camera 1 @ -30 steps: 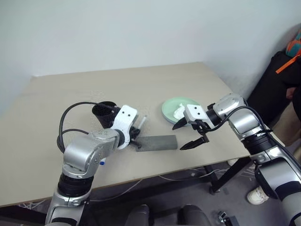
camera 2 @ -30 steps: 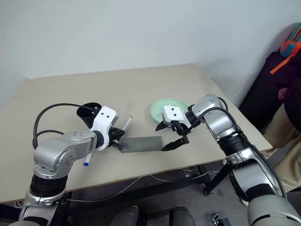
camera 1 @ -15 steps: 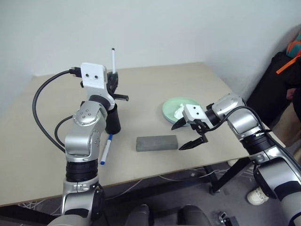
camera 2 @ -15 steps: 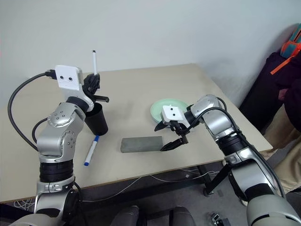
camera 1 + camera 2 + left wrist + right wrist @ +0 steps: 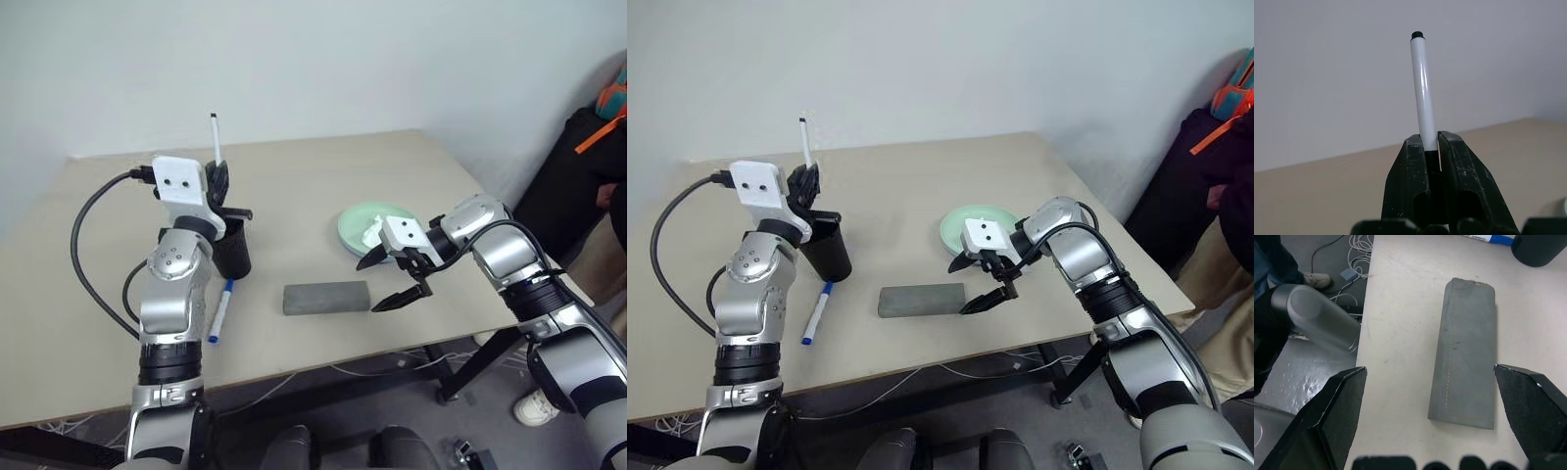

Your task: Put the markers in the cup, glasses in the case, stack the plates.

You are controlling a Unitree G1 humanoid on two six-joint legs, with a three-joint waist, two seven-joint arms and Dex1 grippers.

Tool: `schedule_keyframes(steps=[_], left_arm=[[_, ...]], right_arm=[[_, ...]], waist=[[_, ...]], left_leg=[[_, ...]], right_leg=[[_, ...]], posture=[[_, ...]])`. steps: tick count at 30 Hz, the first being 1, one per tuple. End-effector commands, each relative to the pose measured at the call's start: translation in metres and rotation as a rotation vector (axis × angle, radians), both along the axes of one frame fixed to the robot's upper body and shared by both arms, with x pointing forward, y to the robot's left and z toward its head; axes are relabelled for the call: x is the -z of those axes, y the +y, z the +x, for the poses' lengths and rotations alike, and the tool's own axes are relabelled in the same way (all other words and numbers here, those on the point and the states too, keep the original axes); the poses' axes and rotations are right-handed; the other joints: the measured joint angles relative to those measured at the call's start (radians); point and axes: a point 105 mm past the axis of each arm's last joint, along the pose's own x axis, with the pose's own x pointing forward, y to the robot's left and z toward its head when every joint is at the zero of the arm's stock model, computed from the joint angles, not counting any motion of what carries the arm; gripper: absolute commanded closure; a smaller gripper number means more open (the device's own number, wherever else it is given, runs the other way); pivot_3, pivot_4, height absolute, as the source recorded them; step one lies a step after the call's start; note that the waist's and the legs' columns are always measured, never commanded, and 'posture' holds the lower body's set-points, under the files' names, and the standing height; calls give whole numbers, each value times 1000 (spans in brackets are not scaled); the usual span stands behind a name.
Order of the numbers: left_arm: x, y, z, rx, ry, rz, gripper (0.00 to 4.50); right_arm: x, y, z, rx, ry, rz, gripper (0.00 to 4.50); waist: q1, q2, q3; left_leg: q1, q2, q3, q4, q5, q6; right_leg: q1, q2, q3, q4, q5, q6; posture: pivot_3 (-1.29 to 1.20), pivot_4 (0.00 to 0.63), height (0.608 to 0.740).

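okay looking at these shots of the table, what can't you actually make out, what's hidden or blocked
- Inside of the cup: hidden in the head views by its own wall and the left gripper.
- Marker held by the left gripper: its lower end is buried between the fingers.
- Green plate: partly covered by the white tissue and the right gripper; whether another plate lies beneath cannot be told.
- Case: its inside cannot be seen.

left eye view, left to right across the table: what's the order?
blue-capped marker → black cup → grey case → pale green plate → right gripper. The left gripper and its black-capped marker sit over the cup, so left out.
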Motion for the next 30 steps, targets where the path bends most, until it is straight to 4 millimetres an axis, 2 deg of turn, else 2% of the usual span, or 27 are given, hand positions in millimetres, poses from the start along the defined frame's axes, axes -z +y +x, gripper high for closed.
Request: schedule_keyframes(steps=[1, 9, 19, 23, 30], left_arm=[[-6, 0, -3, 31, -28, -18, 4466], [14, 16, -3, -7, 19, -4, 4466], [33, 15, -4, 4, 65, 3, 4466], [36, 14, -4, 10, 77, 8, 3276], [39, 16, -4, 9, 92, 27, 825]], right_arm=[[-15, 3, 1, -16, -57, 12, 0], [-15, 3, 1, -20, -57, 10, 0], [-15, 2, 0, -22, -59, 9, 0], [-15, 2, 0, -21, -61, 9, 0], [-15, 2, 1, -19, -62, 10, 0]], waist=[[0, 0, 0], [0, 0, 0], [0, 0, 0], [0, 0, 0], [0, 0, 0]], left_leg=[[0, 0, 0, 0, 0, 0], [0, 0, 0, 0, 0, 0], [0, 0, 0, -1, 0, 0], [0, 0, 1, -1, 0, 0], [0, 0, 1, -2, 0, 0]], right_leg=[[0, 0, 0, 0, 0, 0], [-1, 0, 0, 0, 0, 0], [-2, -3, 0, 0, -1, -2], [-3, -3, 0, 0, -1, -1], [-3, -4, -1, 0, -1, -2]], posture=[[0, 0, 740], [0, 0, 740], [0, 0, 740], [0, 0, 740], [0, 0, 740]])
